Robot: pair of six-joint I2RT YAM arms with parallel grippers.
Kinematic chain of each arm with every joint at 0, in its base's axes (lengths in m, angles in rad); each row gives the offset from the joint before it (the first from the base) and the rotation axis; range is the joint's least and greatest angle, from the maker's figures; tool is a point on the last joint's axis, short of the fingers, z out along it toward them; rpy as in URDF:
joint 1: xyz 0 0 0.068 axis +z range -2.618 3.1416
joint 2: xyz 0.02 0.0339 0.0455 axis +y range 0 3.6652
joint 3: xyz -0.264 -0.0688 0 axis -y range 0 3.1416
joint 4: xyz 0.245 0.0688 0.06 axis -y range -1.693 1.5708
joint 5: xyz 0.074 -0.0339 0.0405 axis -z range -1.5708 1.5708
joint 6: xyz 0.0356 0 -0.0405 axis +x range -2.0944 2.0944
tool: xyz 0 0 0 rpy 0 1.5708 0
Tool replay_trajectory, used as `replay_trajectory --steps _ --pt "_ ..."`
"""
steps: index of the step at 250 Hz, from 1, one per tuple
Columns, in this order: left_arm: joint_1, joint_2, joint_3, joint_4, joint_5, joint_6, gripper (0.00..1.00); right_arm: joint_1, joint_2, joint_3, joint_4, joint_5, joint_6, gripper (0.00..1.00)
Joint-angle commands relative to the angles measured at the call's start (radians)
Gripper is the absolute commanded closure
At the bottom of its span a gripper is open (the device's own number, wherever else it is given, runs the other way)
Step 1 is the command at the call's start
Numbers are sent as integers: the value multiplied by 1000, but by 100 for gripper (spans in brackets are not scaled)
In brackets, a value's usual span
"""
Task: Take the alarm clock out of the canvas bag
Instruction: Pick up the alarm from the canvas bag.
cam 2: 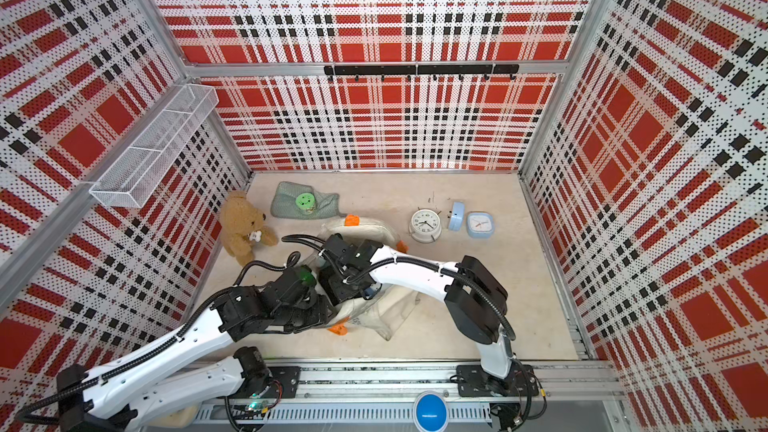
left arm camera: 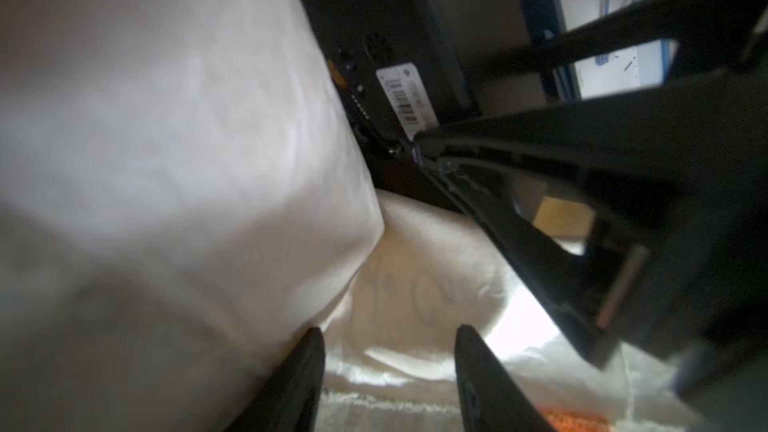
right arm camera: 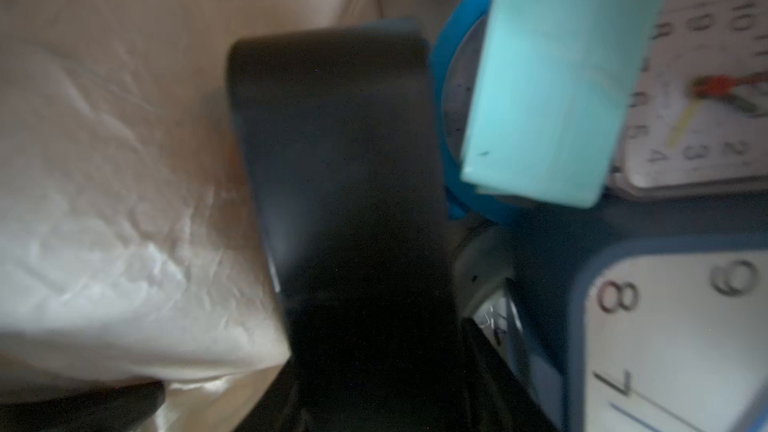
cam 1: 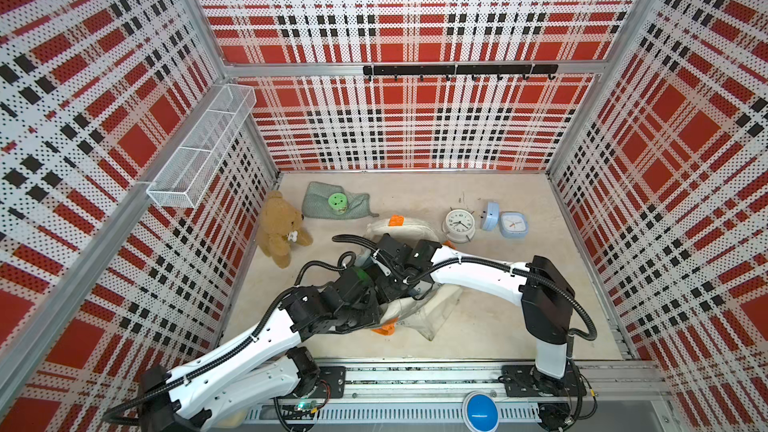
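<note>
Propped canvas bag (cam 1: 436,309) open on left claw (left arm camera: 390,351), jaws apart, apparently admitting right claw (left arm camera: 478,168), grip unreadable, toward black alarm clock (right arm camera: 673,347).

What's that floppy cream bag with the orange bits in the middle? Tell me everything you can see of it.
The canvas bag is a floppy cream-white cloth tote with orange trim. It lies slumped and creased on the beige table, mostly hidden under the left arm and right arm, which reach into it. The left gripper, open, sits among its folds. Inside, a blue-rimmed clock face shows.
</note>
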Motion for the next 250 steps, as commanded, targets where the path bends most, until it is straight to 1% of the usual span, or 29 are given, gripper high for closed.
replay_trajectory --steps 1,15,28,37,57,61,76,89,100,127,169,200,250 --pt "11 -11 -12 -32 -24 -29 46 3 23 31 18 -15 2 59" --pt "11 -13 -10 -33 -24 -29 45 3 18 33 13 -6 2 61" --pt "12 -17 -7 -33 -25 -29 45 3 10 34 11 -4 2 67" --pt "11 -18 -4 -32 -24 -29 44 3 4 40 6 -4 2 69" --pt "11 -22 7 -32 -24 -29 43 4 -19 56 -13 -3 1 70" --pt "11 -22 10 -34 -24 -29 42 3 -25 60 -18 -3 -25 70" --pt "11 -30 25 -37 -29 -29 41 3 -52 76 -44 6 -33 70" --pt "12 -40 43 -40 -39 -26 38 3 -81 88 -66 16 -40 70" --pt "11 -50 58 -39 -43 -18 33 3 -114 95 -80 29 -45 70" --pt "10 -61 108 -31 -48 36 25 3 -196 103 -81 49 -57 68" --pt "11 -60 216 -57 -85 129 17 -1 -279 137 -83 101 -72 65" --pt "12 -64 314 -68 -106 193 11 -18 -317 201 -119 140 -85 65" --pt "11 -50 515 -48 -77 342 4 -55 -401 324 -193 195 -121 64"
